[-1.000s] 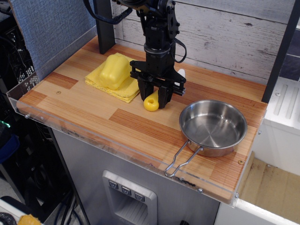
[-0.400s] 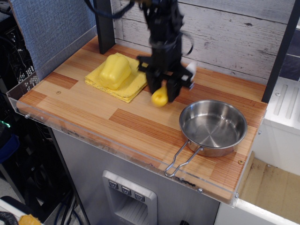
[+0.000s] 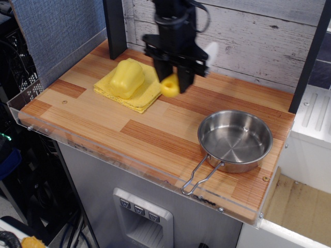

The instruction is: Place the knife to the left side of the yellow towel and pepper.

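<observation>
My gripper point(image 3: 175, 72) is shut on the knife point(image 3: 170, 86) and holds it in the air above the right edge of the yellow towel point(image 3: 135, 94). The knife's yellow handle sticks out toward the front; its white blade tip point(image 3: 210, 50) shows behind the gripper on the right. The glossy yellow pepper point(image 3: 125, 78) sits on the towel at the back left of the wooden table point(image 3: 103, 124), just left of the gripper.
A steel pan point(image 3: 235, 139) with a wire handle point(image 3: 201, 173) stands at the front right. A dark post point(image 3: 115, 26) rises behind the towel. A clear rim point(image 3: 129, 160) runs along the table's front edge. A grey panel point(image 3: 57, 31) stands on the left.
The gripper has lifted the knife off the table and moved it up and to the left, from beside the towel to above its right edge.
</observation>
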Robot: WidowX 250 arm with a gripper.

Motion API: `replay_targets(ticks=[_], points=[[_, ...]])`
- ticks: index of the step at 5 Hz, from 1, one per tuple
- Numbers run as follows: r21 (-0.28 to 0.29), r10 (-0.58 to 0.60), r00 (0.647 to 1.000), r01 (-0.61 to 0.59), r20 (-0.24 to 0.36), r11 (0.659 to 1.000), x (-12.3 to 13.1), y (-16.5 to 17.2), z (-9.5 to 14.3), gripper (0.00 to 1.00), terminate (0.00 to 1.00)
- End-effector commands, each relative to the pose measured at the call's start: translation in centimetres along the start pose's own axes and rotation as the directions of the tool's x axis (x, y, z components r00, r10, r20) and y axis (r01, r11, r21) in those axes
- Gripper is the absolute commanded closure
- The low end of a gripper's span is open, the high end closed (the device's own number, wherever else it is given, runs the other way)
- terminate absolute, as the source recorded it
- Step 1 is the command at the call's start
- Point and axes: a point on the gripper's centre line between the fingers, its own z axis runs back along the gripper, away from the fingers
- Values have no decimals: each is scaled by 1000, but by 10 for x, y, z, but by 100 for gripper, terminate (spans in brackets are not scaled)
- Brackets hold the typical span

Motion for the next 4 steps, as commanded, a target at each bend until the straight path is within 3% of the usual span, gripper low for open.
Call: replay_targets(ticks=[1,4], points=[[43,66,998,-67,23,997,-21,56,32,100,0],[80,204,977,-199,-64,977,-55,146,37,100,0]])
